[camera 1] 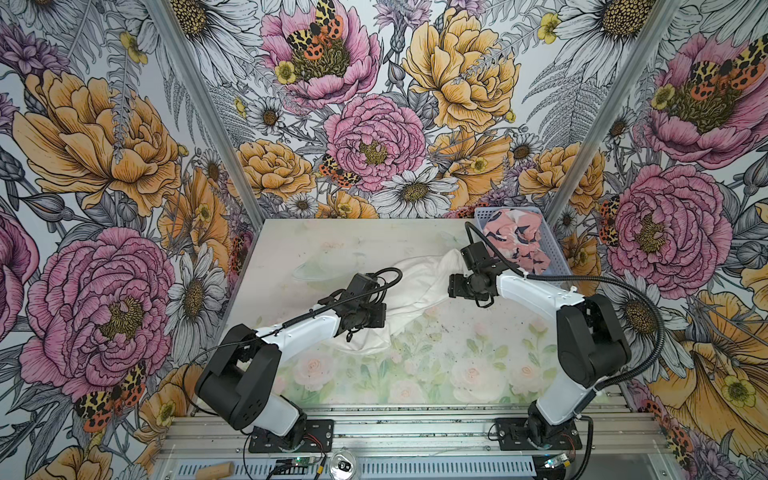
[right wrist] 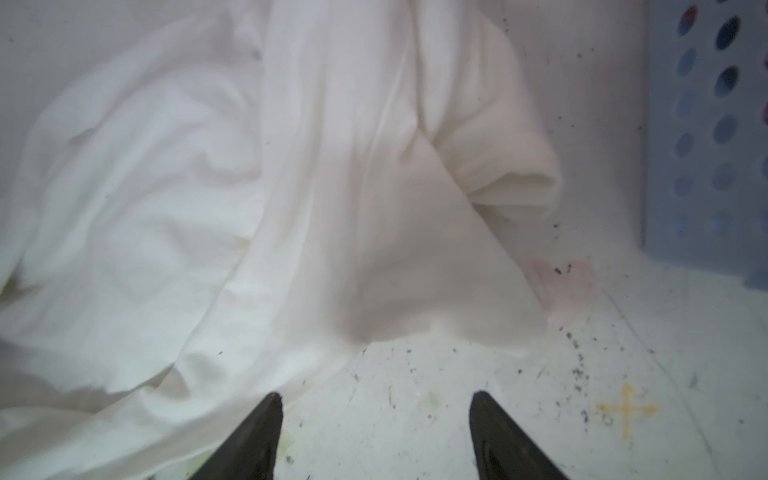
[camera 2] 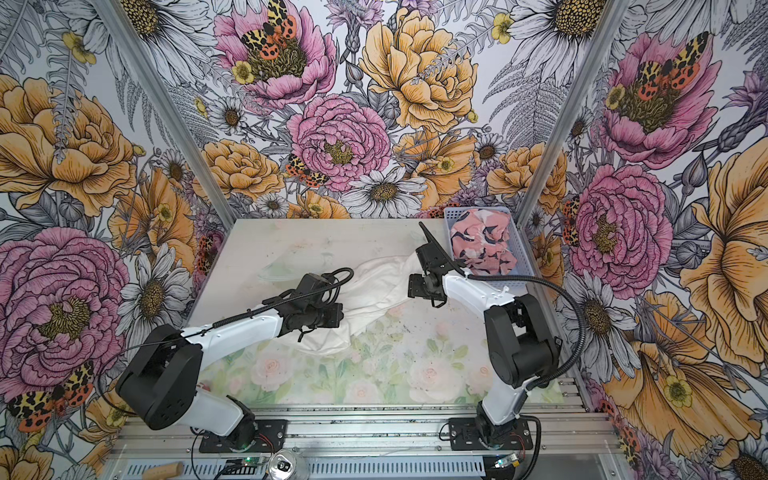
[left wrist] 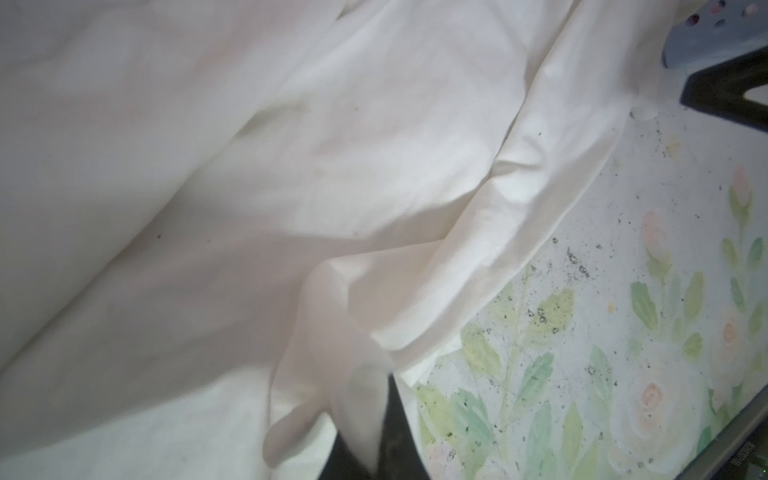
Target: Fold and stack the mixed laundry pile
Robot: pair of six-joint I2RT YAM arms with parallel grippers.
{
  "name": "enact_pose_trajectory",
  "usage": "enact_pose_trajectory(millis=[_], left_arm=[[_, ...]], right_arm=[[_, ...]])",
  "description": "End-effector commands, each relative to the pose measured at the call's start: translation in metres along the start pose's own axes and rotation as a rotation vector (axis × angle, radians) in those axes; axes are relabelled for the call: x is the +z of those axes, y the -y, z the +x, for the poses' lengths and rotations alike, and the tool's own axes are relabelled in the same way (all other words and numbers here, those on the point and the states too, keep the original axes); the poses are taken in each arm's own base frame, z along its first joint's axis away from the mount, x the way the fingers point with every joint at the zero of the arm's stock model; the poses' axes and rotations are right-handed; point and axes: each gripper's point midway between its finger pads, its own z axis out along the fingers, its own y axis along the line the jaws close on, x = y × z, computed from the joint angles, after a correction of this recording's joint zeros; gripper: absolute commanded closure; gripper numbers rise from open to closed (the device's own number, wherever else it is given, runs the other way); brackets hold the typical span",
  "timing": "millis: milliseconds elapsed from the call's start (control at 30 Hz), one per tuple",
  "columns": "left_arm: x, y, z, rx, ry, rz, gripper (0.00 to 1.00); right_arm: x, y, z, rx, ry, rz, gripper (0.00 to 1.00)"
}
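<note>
One creased white garment [camera 1: 417,284] pinched in left jaws; right jaws spread apart.

The white garment [camera 1: 419,282] [camera 2: 374,286] lies crumpled on the worktop [camera 1: 332,249], drawn into a long diagonal band of soft folds. Its far end sits just beside the light blue basket [camera 1: 555,253]. There the right wrist view shows the cloth [right wrist: 208,208] ending in a rolled, tube-like opening. Its near end bunches into a wrinkled heap, and a fold of it [left wrist: 291,187] is pinched in the closed left hand [left wrist: 370,415]. The pink garment [camera 1: 519,245] [camera 2: 484,241], blotched with navy and white, lies unfolded and rumpled inside the basket, filling most of it.
</note>
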Motion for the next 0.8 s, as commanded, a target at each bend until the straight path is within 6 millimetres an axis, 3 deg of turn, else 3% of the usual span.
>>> enact_pose_trajectory(millis=[0, 133, 233, 367, 467, 600, 767], left_arm=[[-0.028, 0.003, -0.011, 0.018, 0.073, -0.016, 1.00], [-0.059, 0.003, -0.013, 0.019, 0.114, -0.019, 1.00], [-0.079, 0.003, -0.013, 0.020, 0.139, -0.016, 1.00], [-0.094, 0.000, -0.011, 0.010, 0.154, -0.018, 1.00], [-0.102, -0.003, -0.011, 0.002, 0.168, -0.020, 1.00], [-0.121, -0.004, -0.018, -0.003, 0.212, -0.019, 1.00], [-0.160, 0.001, -0.034, 0.030, 0.284, -0.022, 1.00]], right_arm=[[0.014, 0.005, -0.023, -0.052, 0.036, 0.026, 0.26], [0.036, -0.002, -0.030, -0.053, 0.017, -0.005, 0.27], [0.044, -0.009, -0.036, -0.049, 0.029, -0.031, 0.35], [0.049, -0.014, -0.040, -0.034, 0.035, -0.050, 0.68], [0.047, -0.014, -0.039, -0.029, 0.034, -0.054, 1.00], [0.017, -0.013, -0.036, -0.025, 0.073, -0.069, 1.00], [-0.055, -0.011, -0.028, -0.012, 0.145, -0.110, 1.00]])
